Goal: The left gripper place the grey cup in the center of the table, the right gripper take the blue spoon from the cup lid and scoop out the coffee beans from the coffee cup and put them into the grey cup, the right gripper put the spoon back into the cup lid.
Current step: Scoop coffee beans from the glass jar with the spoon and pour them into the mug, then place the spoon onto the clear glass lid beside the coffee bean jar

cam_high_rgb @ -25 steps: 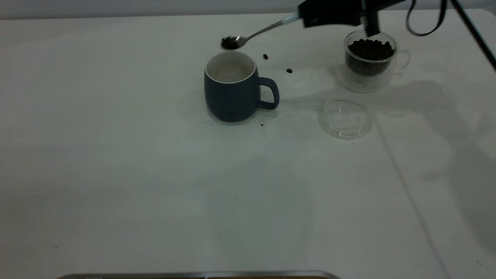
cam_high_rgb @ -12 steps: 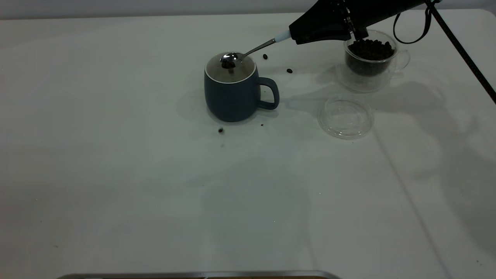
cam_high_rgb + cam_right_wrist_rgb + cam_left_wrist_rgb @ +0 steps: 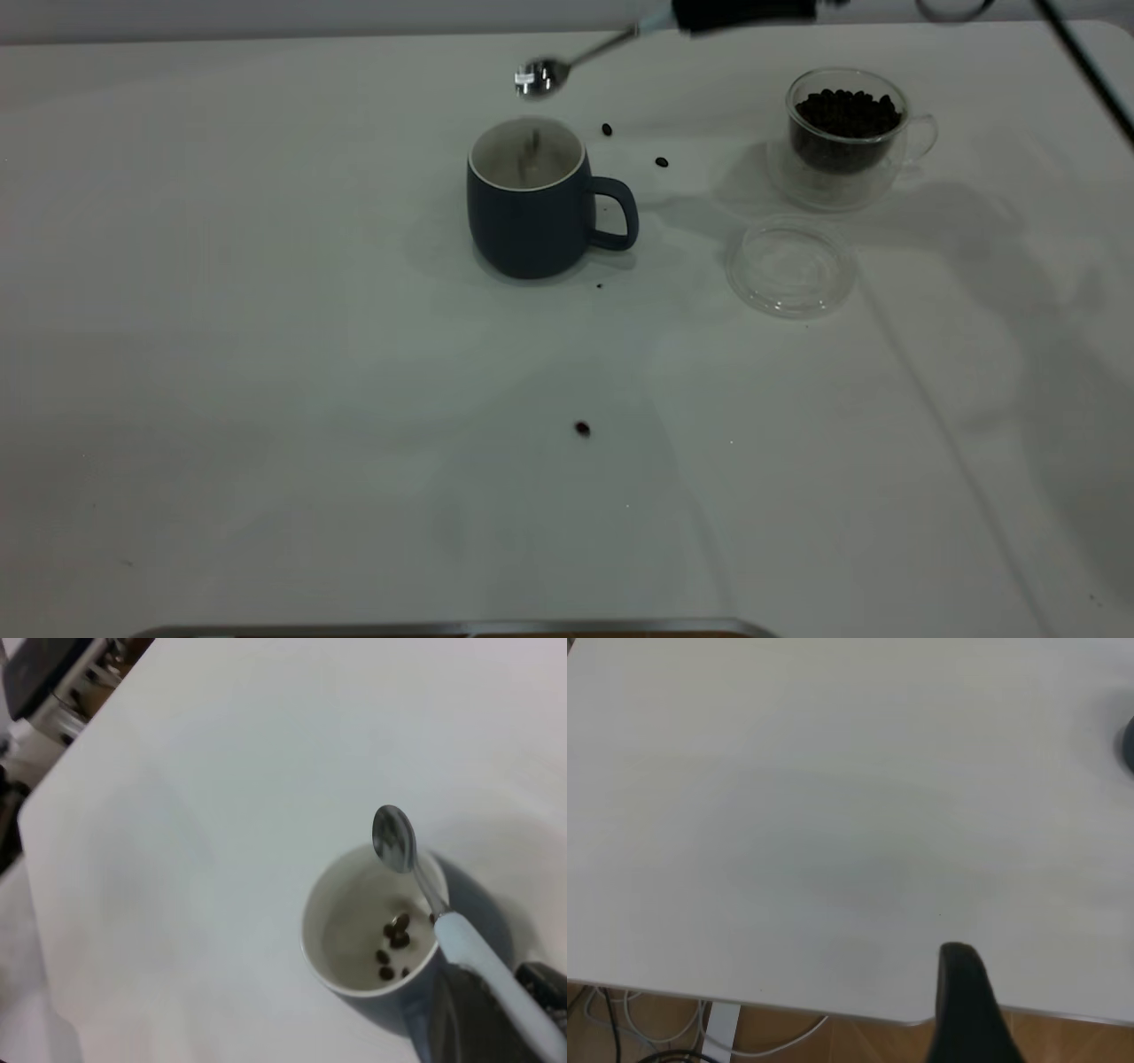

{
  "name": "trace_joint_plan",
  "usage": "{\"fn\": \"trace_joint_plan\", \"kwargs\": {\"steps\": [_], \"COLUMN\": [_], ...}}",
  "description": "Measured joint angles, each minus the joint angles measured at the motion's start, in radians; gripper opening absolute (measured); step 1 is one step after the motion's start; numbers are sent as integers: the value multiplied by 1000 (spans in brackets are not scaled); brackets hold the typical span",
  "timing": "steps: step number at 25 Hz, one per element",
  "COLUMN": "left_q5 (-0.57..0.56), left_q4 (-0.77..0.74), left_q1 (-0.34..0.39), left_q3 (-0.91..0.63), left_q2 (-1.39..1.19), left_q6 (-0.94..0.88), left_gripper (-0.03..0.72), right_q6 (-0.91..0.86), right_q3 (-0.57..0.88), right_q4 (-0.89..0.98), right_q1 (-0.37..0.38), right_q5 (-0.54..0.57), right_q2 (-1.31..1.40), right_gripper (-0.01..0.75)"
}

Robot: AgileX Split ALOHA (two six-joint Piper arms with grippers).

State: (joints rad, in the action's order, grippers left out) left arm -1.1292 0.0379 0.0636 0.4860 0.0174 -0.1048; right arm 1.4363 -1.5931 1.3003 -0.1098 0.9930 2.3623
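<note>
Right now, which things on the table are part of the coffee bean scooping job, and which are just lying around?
Part of the job: blue-grey cup, silver spoon held by the right gripper, coffee cup full of beans, cup lid.

Lying about: stray beans spilled on the table.

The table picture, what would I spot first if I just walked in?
Probably the shiny spoon in the air above the blue-grey cup in the middle, held by the right gripper at the top edge. Next, the glass cup full of dark beans to the right, and a stray bean on the table nearer the camera.
</note>
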Motion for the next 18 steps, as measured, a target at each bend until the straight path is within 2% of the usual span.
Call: {"fn": "trace_joint_plan", "kwargs": {"steps": [8,11,14,18], "left_q5": [0,0,0,0], "left_q4": [0,0,0,0], "left_q1": [0,0,0,0], "left_q3": [0,0,0,0], "left_q2": [0,0,0,0], "left_q6": [0,0,0,0], "left_gripper": [514,514,514,514], "right_q6": [-46,-114,-222,-340], "right_q3": [0,1,1,8], "right_q4": [-173,-229,-315,-394], "right_q1": [1,23,93,205], "right_q5": [-11,49,153,182], "right_q2": [-122,-164,-184,-184], "right_gripper": [107,107,107,107]}}
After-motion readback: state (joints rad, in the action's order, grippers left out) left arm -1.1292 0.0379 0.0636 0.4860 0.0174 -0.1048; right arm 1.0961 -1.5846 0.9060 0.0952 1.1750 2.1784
